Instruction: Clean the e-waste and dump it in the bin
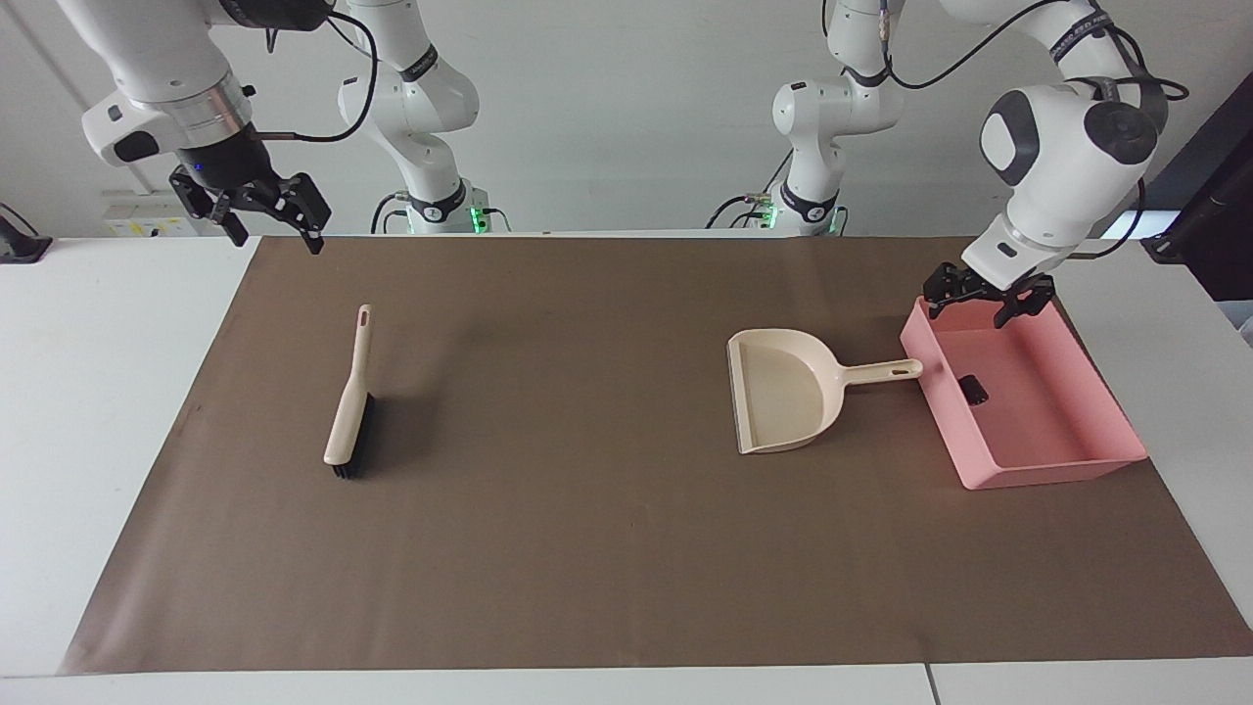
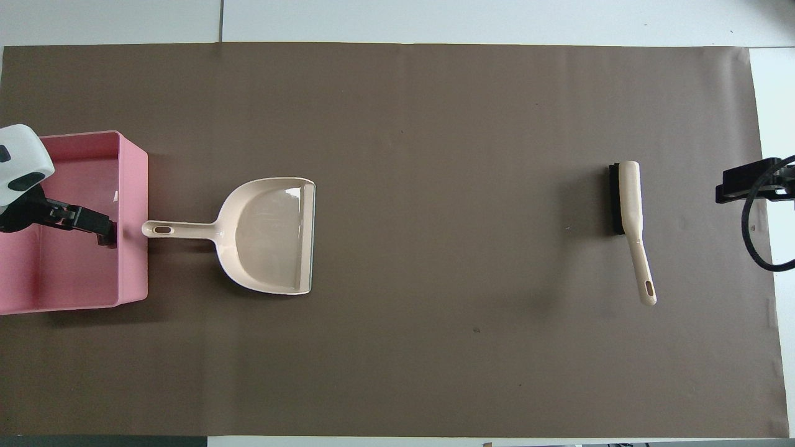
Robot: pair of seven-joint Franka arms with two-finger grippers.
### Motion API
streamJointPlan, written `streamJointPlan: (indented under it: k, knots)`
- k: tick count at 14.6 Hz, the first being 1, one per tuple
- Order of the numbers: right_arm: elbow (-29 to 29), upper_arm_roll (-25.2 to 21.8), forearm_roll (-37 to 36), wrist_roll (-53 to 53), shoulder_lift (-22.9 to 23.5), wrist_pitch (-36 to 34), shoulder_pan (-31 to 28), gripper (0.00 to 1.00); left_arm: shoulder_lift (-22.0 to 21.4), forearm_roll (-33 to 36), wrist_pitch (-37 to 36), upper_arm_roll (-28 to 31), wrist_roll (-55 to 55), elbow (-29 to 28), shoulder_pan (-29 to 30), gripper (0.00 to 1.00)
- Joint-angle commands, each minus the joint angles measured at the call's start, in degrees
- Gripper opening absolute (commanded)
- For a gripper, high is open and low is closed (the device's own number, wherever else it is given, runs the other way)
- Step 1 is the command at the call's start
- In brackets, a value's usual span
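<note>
The left end effector (image 1: 987, 294), fingers spread and empty, hangs over the shallow pink plastic bin (image 1: 1062, 472); the beige plastic dustpan's (image 1: 783, 401) handle points straight at that bin.

**Open mat mid-table, clutter at both ends**

The mat (image 1: 607, 548) lies bare between brush (image 1: 349, 406) and dustpan (image 1: 783, 401). The dustpan's handle tip sits just beside the bin (image 1: 1052, 470) wall, leaving a slim gap. The left gripper (image 1: 984, 294) hangs over the bin, midway between its front and back.
</note>
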Motion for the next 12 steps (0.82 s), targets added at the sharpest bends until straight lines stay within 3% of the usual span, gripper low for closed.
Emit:
streamJointPlan:
  k: [1, 6, 12]
  knots:
    - [3.8, 0.1, -0.6, 0.1, 3.4, -0.8, -0.2, 0.99, 0.9, -2.2, -8.9, -0.3, -3.5, 9.7, 1.6, 0.98]
    - [3.2, 0.2, 0.2, 2.4, 3.6, -0.2, -0.2, 0.99, 1.7, -4.1, -17.0, -0.3, -8.3, 18.6, 1.5, 0.98]
    - [2.1, 0.1, 0.2, 2.4, 2.9, -0.5, -0.7, 0.99, 1.5, -4.3, -20.2, -0.3, -8.4, 20.1, 1.6, 0.98]
